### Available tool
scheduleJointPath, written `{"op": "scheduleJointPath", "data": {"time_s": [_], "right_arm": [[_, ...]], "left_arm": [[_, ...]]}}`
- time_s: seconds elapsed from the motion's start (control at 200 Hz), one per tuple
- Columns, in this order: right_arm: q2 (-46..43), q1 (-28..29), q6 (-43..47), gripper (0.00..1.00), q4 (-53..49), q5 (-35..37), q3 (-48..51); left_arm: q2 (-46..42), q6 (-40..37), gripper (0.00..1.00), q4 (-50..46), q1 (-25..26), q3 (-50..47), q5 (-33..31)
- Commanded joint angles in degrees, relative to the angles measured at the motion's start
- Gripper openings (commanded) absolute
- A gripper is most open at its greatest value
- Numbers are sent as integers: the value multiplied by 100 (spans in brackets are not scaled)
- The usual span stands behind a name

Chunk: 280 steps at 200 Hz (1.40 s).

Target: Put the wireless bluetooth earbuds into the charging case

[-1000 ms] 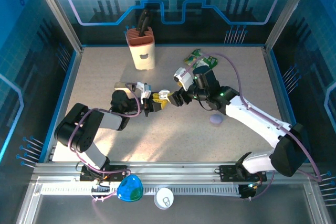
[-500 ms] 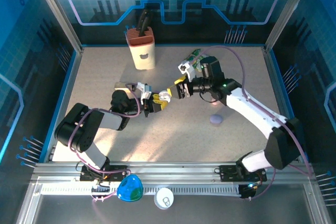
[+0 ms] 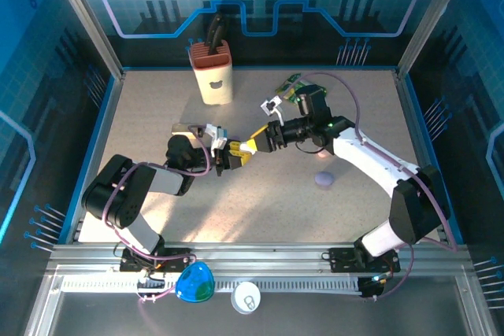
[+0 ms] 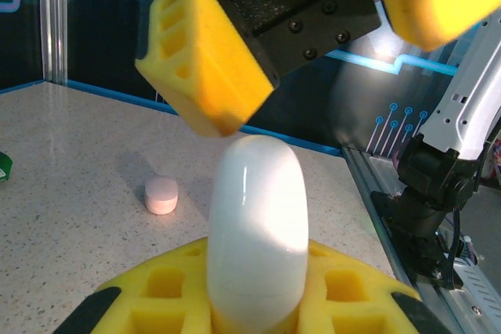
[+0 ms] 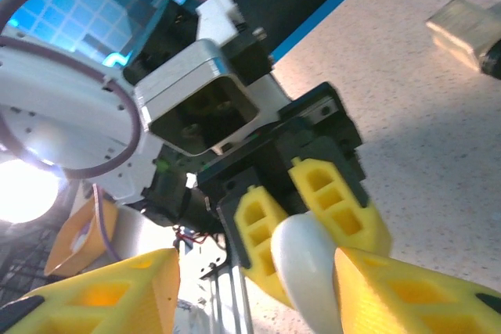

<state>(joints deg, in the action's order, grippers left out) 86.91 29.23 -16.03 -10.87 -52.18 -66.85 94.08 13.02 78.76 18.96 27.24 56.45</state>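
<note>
While the white charging case (image 4: 257, 224) is held upright in the closed left pincer (image 3: 230, 156), clamped by its lower end between the yellow pads with its rounded upper end free beyond the tips, the right pincer (image 3: 253, 144) is presented tip to tip against it. The right jaws stand partly apart and are set to either side of that free end. No firm grip by the right pincer can be made out: one of its yellow fingers (image 4: 207, 60) is seen just beside the crown of the case, and the other stands clear of it. The case appears shut, and no seam or opening can be seen. The step in hand is therefore judged to be the closing of the case rather than any insertion, and the task is reckoned to be at a late stage. A small lilac-pink piece (image 4: 162, 194) lies on the bench (image 3: 157, 116), well apart from both pincers, out beyond the left tips and to one side. It may be an earbud, but that cannot be settled. For the next move, the right jaws would need to be closed squarely on the upper half alone. The shut case could then be taken over by the right pincer as the left one is opened. A slip on the glossy shell is to be guarded against.
</note>
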Motion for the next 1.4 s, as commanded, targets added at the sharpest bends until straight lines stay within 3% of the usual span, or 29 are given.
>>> {"op": "scheduleJointPath", "data": {"time_s": [0.0,0.115,0.195,0.29,0.365,0.575,0.635,0.7,0.865,0.915,0.98,1.03,1.151,1.276,1.396], "right_arm": [[-155,21,371,55,-434,-346,-126],[-321,21,668,55,-589,70,-104],[-501,37,866,63,-317,704,94],[-654,192,1471,64,-100,1140,356],[-593,342,1879,55,-306,1413,309],[-242,475,2207,53,-637,1574,60],[-234,478,2203,48,-620,1590,71],[-269,454,2117,35,-538,1504,113],[-378,416,2020,22,-395,1368,246],[-422,395,1938,21,-321,1395,298],[-479,348,1744,19,-109,1523,406],[-528,270,1476,18,134,1679,527],[-590,-236,486,17,611,2115,870],[-469,-865,-272,15,624,2221,1111],[-151,-1102,-227,15,-149,2619,984]], "left_arm": [[49,-91,12,156,-24,55,53],[42,-18,11,157,-24,72,67],[10,127,12,155,-24,99,120],[-29,329,12,157,-26,123,211],[-39,537,12,157,-30,182,349],[9,1006,12,155,2,352,569],[-13,1009,12,157,6,343,578],[-22,1001,11,156,4,329,578],[-4,972,12,164,9,326,545],[-6,906,18,157,1,309,480],[-24,761,40,157,2,256,329],[-83,559,48,157,4,165,146],[-307,-179,77,157,2,-150,-419],[-477,-872,84,99,11,-429,-1095],[-528,-1304,87,-315,28,-458,-1419]]}}
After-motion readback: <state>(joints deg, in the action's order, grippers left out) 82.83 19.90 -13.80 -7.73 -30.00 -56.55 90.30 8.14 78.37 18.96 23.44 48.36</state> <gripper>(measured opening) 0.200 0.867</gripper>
